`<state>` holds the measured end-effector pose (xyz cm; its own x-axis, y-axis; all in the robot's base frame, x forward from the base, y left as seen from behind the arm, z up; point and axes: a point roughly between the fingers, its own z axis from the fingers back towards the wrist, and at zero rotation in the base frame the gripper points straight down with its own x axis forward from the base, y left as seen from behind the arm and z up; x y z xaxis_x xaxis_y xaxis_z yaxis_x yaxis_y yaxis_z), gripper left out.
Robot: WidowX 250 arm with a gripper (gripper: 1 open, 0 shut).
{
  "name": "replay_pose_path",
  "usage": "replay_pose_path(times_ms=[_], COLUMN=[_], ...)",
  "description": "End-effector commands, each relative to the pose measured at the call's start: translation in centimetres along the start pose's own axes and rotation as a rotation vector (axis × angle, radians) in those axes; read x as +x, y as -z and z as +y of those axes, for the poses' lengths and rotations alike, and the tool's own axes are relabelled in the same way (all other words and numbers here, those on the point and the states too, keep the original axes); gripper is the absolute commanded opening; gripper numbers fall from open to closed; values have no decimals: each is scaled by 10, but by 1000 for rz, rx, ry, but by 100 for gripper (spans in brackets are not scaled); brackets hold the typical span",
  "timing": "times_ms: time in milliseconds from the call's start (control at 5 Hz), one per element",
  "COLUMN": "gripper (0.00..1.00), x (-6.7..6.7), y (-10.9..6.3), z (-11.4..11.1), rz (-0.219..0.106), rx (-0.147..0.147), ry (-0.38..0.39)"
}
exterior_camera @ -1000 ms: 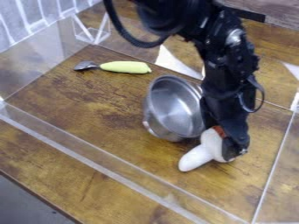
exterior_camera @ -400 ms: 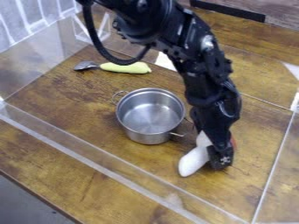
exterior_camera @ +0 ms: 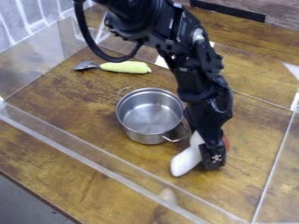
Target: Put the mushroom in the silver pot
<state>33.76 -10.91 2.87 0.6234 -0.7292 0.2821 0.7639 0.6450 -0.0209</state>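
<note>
The silver pot [exterior_camera: 149, 115] stands upright on the wooden table, its shiny inside empty. Just to its lower right lies the mushroom [exterior_camera: 186, 161], white stem pointing toward the front edge, its cap end hidden under my gripper. My gripper [exterior_camera: 212, 156] points steeply down onto that cap end with its black fingers spread, and it looks open. The mushroom rests on the table. Whether the fingers touch it I cannot tell.
A utensil with a long yellow-green handle [exterior_camera: 124, 66] and a small grey head lies at the back left. Clear plastic walls [exterior_camera: 82, 150] ring the table. The black arm [exterior_camera: 176, 44] reaches in from the top, over the pot's right side.
The pot, tilted and close against the gripper a second ago, now stands upright a little further left. The gripper has sunk slightly onto the mushroom, which has shifted a bit left.
</note>
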Motion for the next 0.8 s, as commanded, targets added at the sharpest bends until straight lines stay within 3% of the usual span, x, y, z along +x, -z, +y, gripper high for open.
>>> replay_pose_path(times_ms=[0,200,400,600], gripper=[100,0,0,0], x=[21,19,18,26], y=[-34,-33,-33,-44], z=[4,3,2,-7], rz=[-65,-61,-57,-50], rx=[33,22,9,3], ry=[26,49,72,80])
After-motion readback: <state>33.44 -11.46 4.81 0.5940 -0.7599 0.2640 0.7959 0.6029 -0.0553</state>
